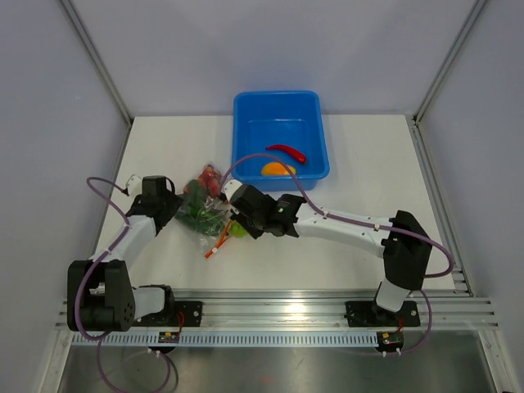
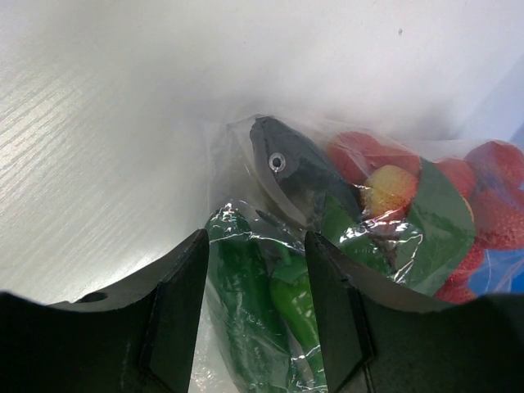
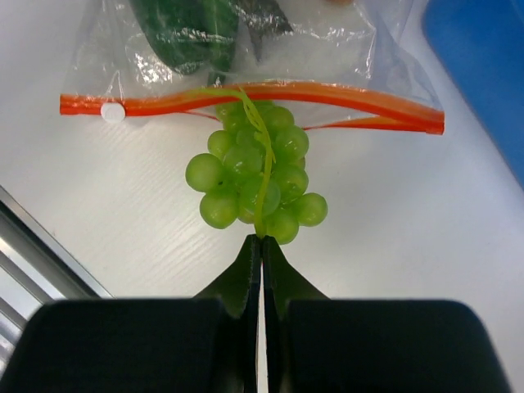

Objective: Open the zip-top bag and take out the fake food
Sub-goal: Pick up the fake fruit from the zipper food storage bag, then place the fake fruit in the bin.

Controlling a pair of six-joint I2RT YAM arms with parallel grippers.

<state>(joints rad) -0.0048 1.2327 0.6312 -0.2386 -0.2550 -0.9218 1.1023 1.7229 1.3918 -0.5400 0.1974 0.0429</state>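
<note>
The clear zip-top bag [image 1: 199, 219] lies left of table centre, and its orange-red zip strip [image 3: 352, 100] gapes open in the middle. A bunch of green grapes [image 3: 254, 176] sticks half out of that mouth; my right gripper [image 3: 262, 239] is shut on its thin stem. My left gripper [image 2: 255, 246] clamps the bag's far end, with green vegetables [image 2: 246, 303] inside the plastic between its jaws. Also inside are a dark silvery fish [image 2: 286, 168] and red and yellow balls [image 2: 393, 184]. A red chili [image 1: 286, 151] and an orange-yellow pepper [image 1: 277, 169] lie in the blue tub [image 1: 281, 106].
The blue tub stands at the back centre, just beyond the bag, and its corner [image 3: 483, 57] shows in the right wrist view. A metal rail [image 1: 278, 307] runs along the table's near edge, by the arm bases.
</note>
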